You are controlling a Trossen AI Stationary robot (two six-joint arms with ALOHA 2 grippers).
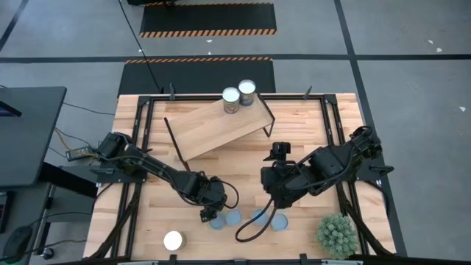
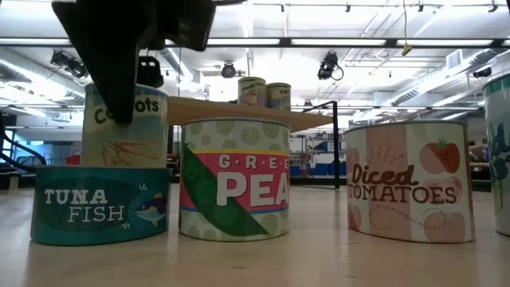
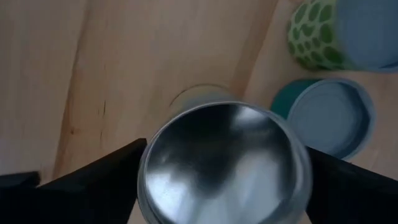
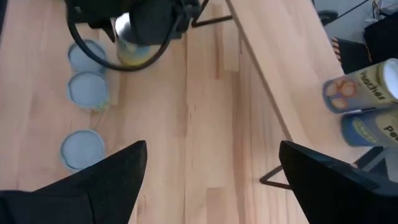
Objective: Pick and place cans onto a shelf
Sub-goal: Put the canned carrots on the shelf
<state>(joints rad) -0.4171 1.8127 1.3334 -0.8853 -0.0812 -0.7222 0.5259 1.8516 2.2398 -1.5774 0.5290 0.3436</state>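
Note:
My left gripper [image 1: 209, 212] [image 3: 224, 186] points down, open, over a tall carrots can [image 2: 123, 127] whose silver top [image 3: 224, 162] fills the space between its two fingers. Beside that can stand low cans with blue-grey tops: tuna [image 2: 100, 203] [image 3: 326, 115], peas [image 2: 233, 191] and diced tomatoes [image 2: 410, 191]. A white-topped can [image 1: 173, 240] stands near the front edge. Two cans [image 1: 230, 99] [image 1: 247, 90] stand on the far right end of the wooden shelf [image 1: 213, 132]. My right gripper [image 1: 274, 193] [image 4: 211, 186] hovers open above the table, with nothing between its fingers. My left gripper comes at the carrots can from above, one finger [image 3: 99, 180] on each side of the can's top rim [image 3: 146, 168]. Whether the fingers touch the can I cannot tell. The can stands upright on the table.
A green spiky plant [image 1: 337, 234] stands at the front right corner. The row of blue-grey can tops [image 1: 233, 217] [image 1: 259, 218] [image 1: 279, 221] lies to the right of my left gripper. The shelf's black legs [image 1: 174, 147] [image 1: 268, 121] rest on the table behind them.

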